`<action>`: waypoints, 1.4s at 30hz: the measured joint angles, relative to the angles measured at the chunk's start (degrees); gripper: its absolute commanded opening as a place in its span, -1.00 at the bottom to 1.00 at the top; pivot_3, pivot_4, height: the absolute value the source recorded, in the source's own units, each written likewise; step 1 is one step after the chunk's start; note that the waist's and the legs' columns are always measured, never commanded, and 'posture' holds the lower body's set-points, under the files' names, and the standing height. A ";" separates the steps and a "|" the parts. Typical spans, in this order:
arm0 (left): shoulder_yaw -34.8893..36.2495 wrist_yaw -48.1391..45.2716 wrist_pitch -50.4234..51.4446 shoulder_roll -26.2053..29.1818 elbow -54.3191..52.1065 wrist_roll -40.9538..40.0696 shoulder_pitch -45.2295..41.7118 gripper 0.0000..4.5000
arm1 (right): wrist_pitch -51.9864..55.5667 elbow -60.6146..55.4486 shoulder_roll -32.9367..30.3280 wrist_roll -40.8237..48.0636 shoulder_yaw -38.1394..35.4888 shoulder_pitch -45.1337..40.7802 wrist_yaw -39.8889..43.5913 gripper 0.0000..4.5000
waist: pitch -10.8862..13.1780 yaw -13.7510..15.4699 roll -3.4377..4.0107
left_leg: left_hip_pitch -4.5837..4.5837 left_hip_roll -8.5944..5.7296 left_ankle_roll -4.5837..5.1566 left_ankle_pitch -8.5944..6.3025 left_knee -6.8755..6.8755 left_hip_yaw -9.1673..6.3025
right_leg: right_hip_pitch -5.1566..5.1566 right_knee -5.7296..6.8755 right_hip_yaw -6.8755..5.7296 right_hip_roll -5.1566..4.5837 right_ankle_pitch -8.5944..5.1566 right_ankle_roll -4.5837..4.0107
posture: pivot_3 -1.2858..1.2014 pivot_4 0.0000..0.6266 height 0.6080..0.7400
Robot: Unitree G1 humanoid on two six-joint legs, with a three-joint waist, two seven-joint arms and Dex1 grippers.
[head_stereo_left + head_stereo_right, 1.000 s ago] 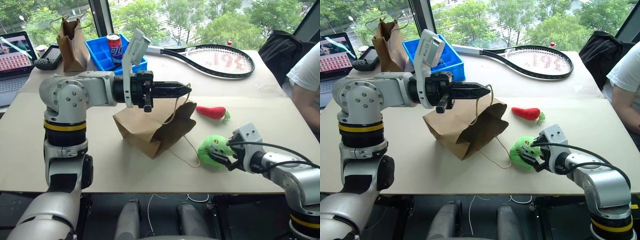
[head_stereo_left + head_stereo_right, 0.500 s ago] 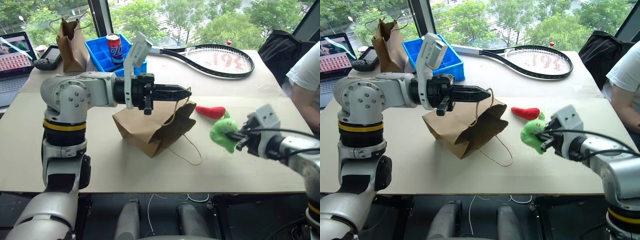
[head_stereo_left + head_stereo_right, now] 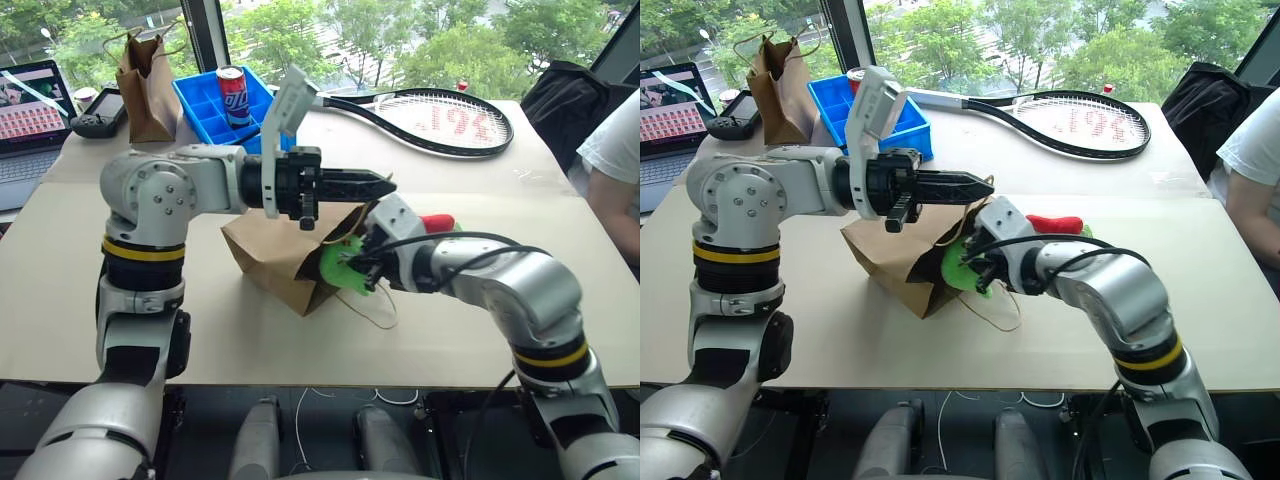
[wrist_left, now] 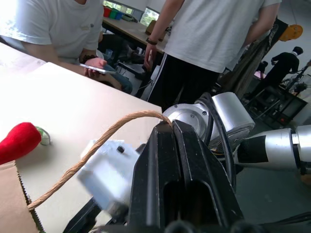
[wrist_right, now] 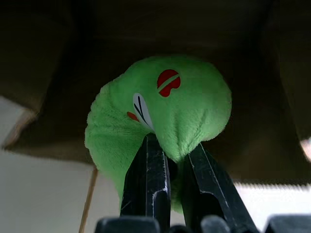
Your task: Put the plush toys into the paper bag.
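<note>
From the head cameras we count two plush toys. The green plush toy [image 3: 341, 266] is clamped in the right pincer [image 3: 366, 265], right at the open mouth of the paper bag [image 3: 275, 256], which lies on its side on the table [image 3: 120, 330]. The red chili toy [image 3: 436, 222] lies on the table just behind the right pincer's arm, outside the bag. The left pincer [image 3: 386, 184] is closed on one twine handle [image 3: 958, 222], holding it up above the bag's mouth and just above the right pincer. The second twine handle [image 3: 379, 312] trails loose on the table below the right pincer. Well behind the left pincer we see one taller brown bag [image 3: 145, 75], one blue bin [image 3: 207, 107] holding one can [image 3: 231, 96], one tennis racket [image 3: 437, 118] and one laptop [image 3: 30, 110].

In the left wrist view, our closed left pincer pinches the twine handle at its tip, and the chili lies on the table beyond it. Two people stand or sit past the table's edge.

In the right wrist view, the right pincer's fingers [image 5: 146, 180] squeeze the green toy's underside, with the bag's dark interior directly ahead.
</note>
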 measured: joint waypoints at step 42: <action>1.42 5.64 -4.97 1.69 2.66 3.92 4.13 -1.00 | -24.19 15.25 -13.67 -2.82 -24.55 16.93 7.37 0.98 | 0.01 -0.12 -0.02 | 0.04 -0.03 -0.03 0.02 0.00 -0.07 | 0.06 -0.10 0.01 0.01 0.02 -0.01 | 0.03 -0.52 0.87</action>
